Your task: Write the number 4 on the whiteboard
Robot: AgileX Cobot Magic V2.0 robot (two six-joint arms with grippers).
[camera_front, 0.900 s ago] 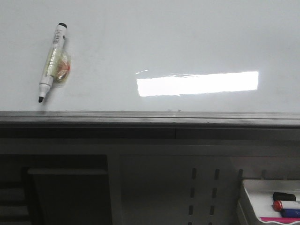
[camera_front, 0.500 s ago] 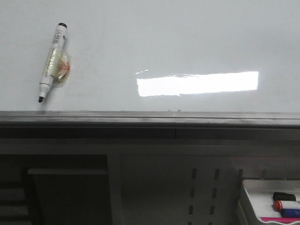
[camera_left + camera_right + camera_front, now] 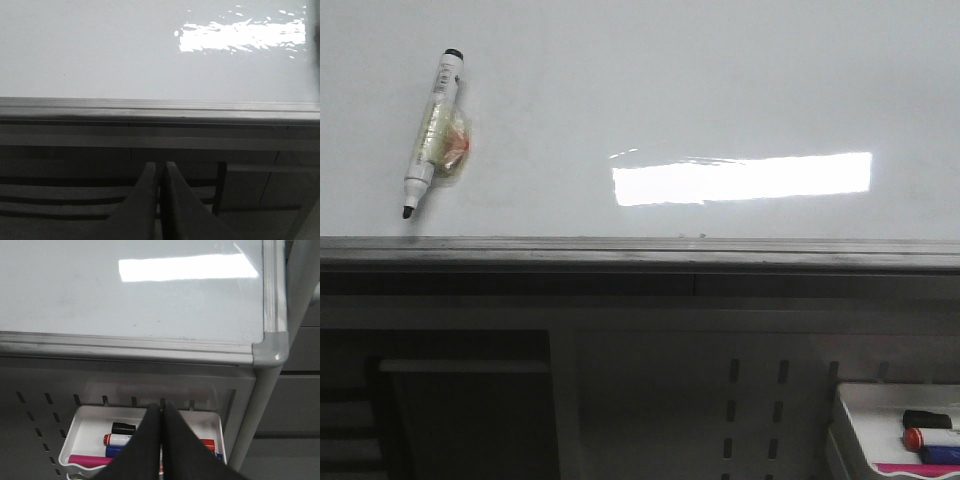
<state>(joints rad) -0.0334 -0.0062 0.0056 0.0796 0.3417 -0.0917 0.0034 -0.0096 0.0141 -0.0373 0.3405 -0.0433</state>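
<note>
Below the whiteboard's near edge, your left gripper [image 3: 160,172] sits with its fingers pressed together and nothing between them; it points toward the grey rail [image 3: 160,106] and reaches no part of the board. Your right gripper [image 3: 161,415] is likewise closed and empty, hanging over the white tray [image 3: 80,427] that holds spare markers: a red-capped one [image 3: 119,439], a black cap [image 3: 123,428] and a pink one [image 3: 90,459]. That tray hangs on the perforated panel [image 3: 755,400] beneath the board's right corner, probably so pens stay within reach of the right arm.

Moving outward, the whiteboard [image 3: 670,90] fills the upper part of the front view, glossy and bare apart from a bright rectangular reflection [image 3: 740,178] and a marker. No number 4 appears on it anywhere, so writing has not begun. One black marker [image 3: 432,130] lies on the board near its left edge, tip toward the rail, with a clear wrapping around its middle; it appears uncapped, ready to write. It lies on the left arm's side, though it does not show in the left wrist view. Neither gripper touches it. You would judge the first step, picking up a pen, not yet done.
</note>
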